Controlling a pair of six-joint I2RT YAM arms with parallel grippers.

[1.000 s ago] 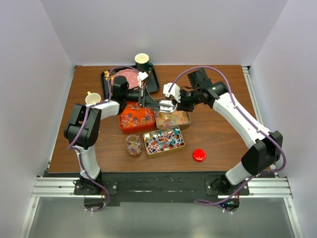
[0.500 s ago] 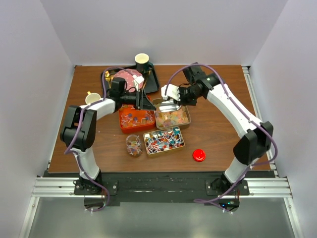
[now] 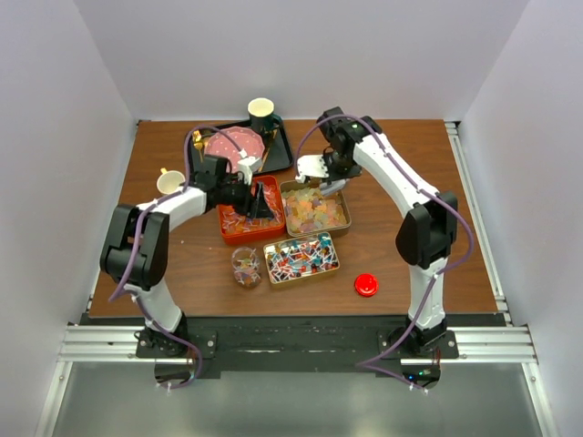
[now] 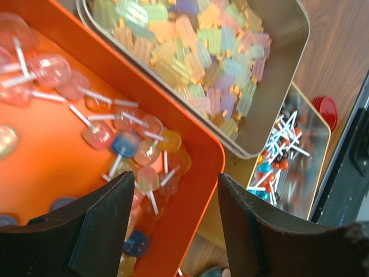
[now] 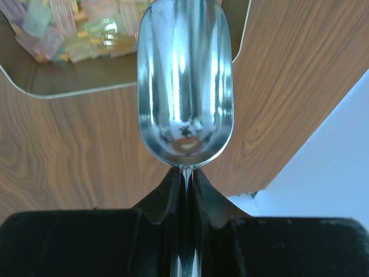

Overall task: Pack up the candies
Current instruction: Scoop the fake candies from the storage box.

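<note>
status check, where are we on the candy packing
Left gripper open, empty, over orange tray of lollipops. Right gripper shut on metal scoop; scoop empty, tip at rim of gummy tin. Nothing blocking.

The candies (image 3: 314, 214) lie heaped in 3 trays (image 3: 223, 238): pastel gummies, stick lollipops, bright mini lollipops.

red lid (image 3: 366, 285), paper cup (image 3: 261, 111), black tray (image 3: 284, 151) with pink plate (image 3: 228, 145)

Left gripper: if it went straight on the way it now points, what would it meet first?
Most likely the lollipops in the orange tray, near its corner. The open left gripper points down at them with nothing in between, though depth is hard to judge.
</note>
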